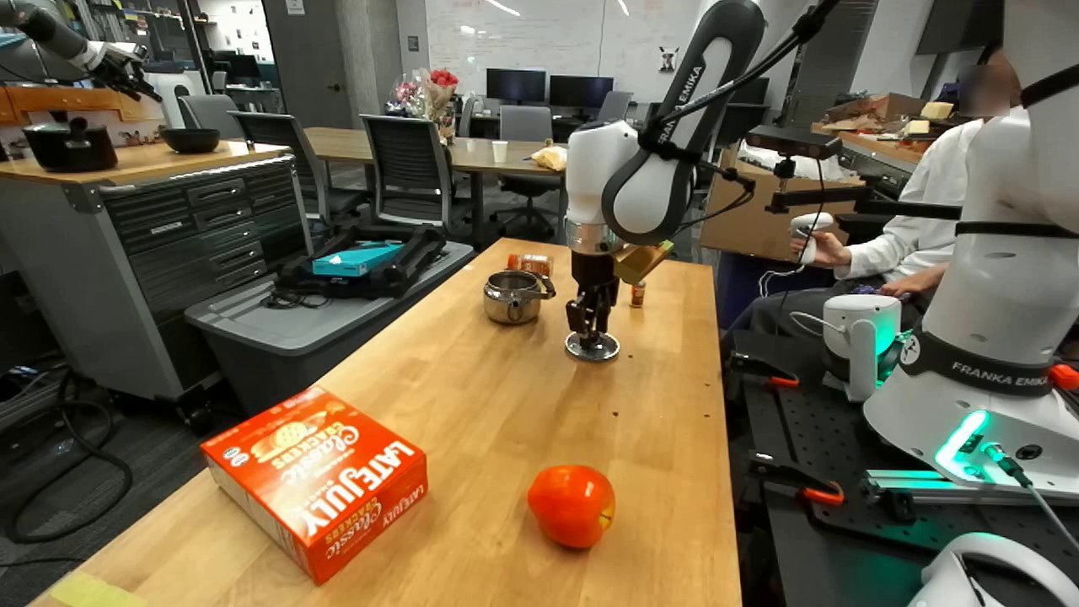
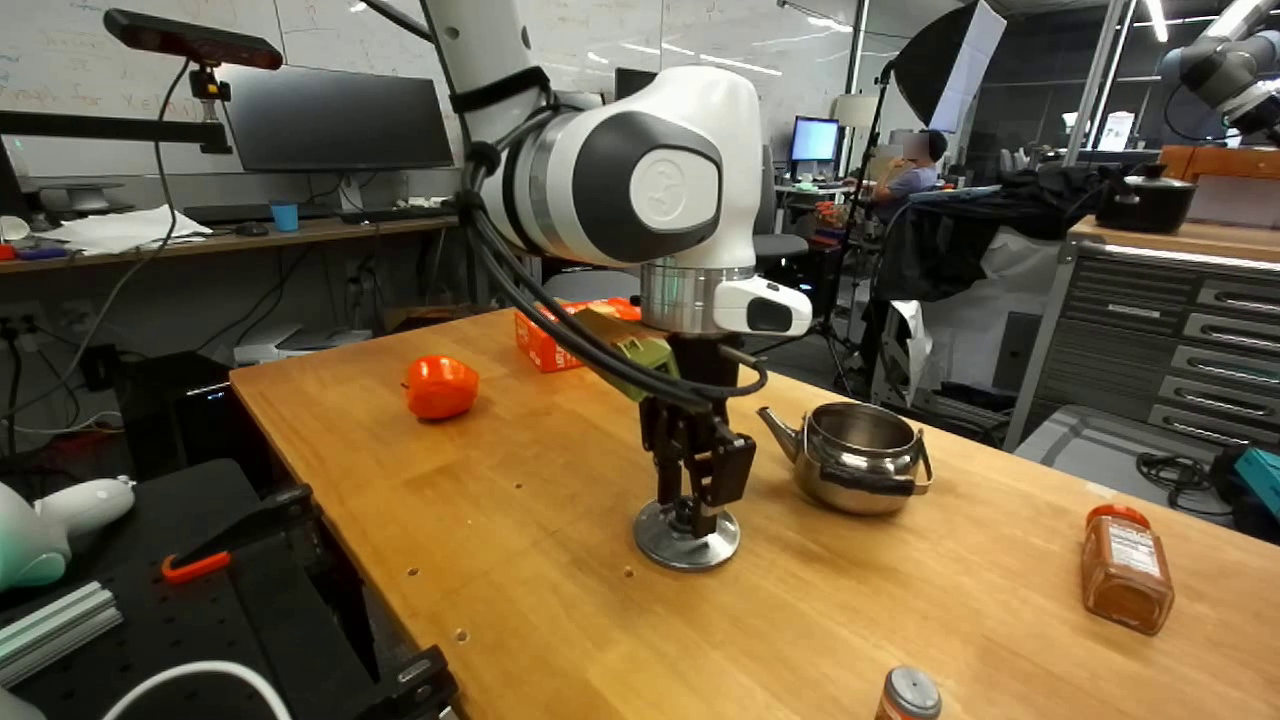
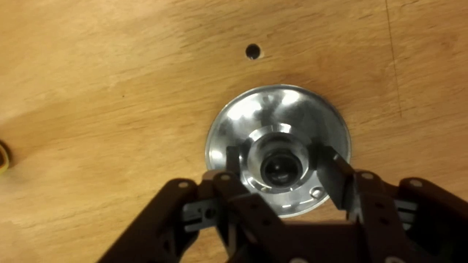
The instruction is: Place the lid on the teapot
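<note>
The lid [image 1: 603, 351] is a flat shiny metal disc lying on the wooden table; it also shows in an exterior view [image 2: 688, 557] and the wrist view [image 3: 279, 106]. Its black knob [image 3: 281, 169] stands at its centre. My gripper [image 3: 279, 160] is open over the lid, one finger on each side of the knob, with gaps between knob and fingers. In both exterior views the gripper [image 1: 593, 335] [image 2: 690, 515] points straight down with its fingertips low at the lid. The silver teapot [image 1: 510, 303] [image 2: 862, 465] stands upright beside the gripper, its top open.
An orange-red cracker box [image 1: 320, 480] and a red-orange fruit [image 1: 571, 506] lie on the table. A spice jar [image 2: 1127, 570] lies beyond the teapot, and a small bottle [image 2: 908, 695] stands nearby. A yellow-rimmed thing [image 3: 3, 159] is cut off at the wrist view's left edge.
</note>
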You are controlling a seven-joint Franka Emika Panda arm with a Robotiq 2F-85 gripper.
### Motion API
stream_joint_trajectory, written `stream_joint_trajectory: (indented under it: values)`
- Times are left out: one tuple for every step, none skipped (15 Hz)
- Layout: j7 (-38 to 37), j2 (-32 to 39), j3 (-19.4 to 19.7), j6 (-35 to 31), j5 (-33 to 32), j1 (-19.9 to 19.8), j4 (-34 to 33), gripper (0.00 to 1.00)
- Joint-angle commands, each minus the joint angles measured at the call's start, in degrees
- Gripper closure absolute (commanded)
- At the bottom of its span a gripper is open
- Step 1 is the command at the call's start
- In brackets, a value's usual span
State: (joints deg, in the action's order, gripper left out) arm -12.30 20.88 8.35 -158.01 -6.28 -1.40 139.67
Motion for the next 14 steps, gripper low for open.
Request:
stream_joint_trajectory:
  values:
    - [0.24,-0.79,0.52,-1.36,0.45,0.63,0.25,0.73]
    - [0.91,-1.5,0.07,-1.7,0.97,0.22,0.78,0.8]
    - [1.66,-2.26,-0.42,-1.96,1.56,-0.23,1.29,0.89]
    - [2.13,-2.82,-0.73,-2.12,2.0,-0.48,1.61,0.95]
    - [2.58,-3.47,-1.02,-1.91,2.45,-0.69,1.93,0.94]
    - [2.69,-4.02,-0.93,-1.72,2.44,-0.6,2.14,0.93]
    - [3.22,-4.87,-1.04,-1.3,2.46,-0.69,2.42,0.93]
    - [3.21,-5.91,-0.81,-1.25,2.21,-0.6,2.77,0.93]
    - [3.61,-6.83,-0.86,-1.05,2.24,-0.75,3.05,0.93]
    - [3.6,-7.94,-0.73,-1.1,2.28,-0.86,3.34,0.93]
    - [3.85,-8.81,-0.87,-0.7,2.67,-1.17,3.38,0.93]
    - [4.09,-9.61,-0.95,-0.21,2.99,-1.45,3.26,0.93]
    - [4.16,-10.48,-0.86,0.25,3.08,-1.63,3.16,0.93]
    - [4.36,-11.32,-0.87,0.73,3.27,-1.84,3.06,0.93]
